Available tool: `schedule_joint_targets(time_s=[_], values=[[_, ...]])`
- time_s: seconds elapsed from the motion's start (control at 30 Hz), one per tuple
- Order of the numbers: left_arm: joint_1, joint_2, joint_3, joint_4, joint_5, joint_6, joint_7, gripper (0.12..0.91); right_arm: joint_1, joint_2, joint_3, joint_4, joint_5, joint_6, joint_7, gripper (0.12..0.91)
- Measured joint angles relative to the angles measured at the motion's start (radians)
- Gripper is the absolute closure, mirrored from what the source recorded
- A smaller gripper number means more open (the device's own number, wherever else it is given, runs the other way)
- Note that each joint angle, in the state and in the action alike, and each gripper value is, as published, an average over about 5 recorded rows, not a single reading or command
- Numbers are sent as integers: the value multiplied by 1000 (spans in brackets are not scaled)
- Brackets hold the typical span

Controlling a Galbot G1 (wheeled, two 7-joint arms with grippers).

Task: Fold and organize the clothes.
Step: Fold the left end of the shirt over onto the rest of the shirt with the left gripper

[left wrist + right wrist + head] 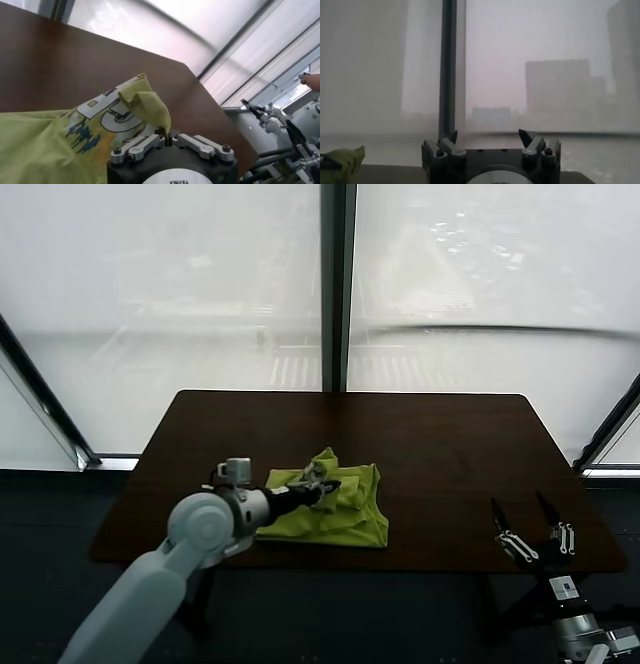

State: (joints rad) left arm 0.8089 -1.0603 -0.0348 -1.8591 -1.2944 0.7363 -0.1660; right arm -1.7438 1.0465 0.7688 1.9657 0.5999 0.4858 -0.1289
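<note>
I have the T-shirt bunched low and just left of centre in the head view, on the dark counter. My left gripper has its fingers pinched shut on a raised fold of it. The cloth looks light, soft and limp, so I expect it to sag and drag; I'd take it by an edge or hem, not the middle. The left wrist view shows the white print and the pinched peak, though the head view hides only the print. My right gripper waits at lower right, fingers spread, holding nothing.
</note>
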Motion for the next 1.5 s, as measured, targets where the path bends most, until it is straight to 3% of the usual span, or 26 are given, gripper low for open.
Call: schedule_joint_targets(time_s=[0.7,1.2,1.3,1.5], values=[[13,-87,0,35,22,0,-1,857,6,22,-10,-9,-16,-5,1,118],[32,-154,5,98,114,0,7,848,12,40,-25,-7,-37,-8,3,118],[35,-175,5,109,137,0,6,746,16,43,-32,-8,-44,-10,4,118],[53,-228,4,116,163,0,0,378,32,29,-53,-15,-56,-26,5,118]])
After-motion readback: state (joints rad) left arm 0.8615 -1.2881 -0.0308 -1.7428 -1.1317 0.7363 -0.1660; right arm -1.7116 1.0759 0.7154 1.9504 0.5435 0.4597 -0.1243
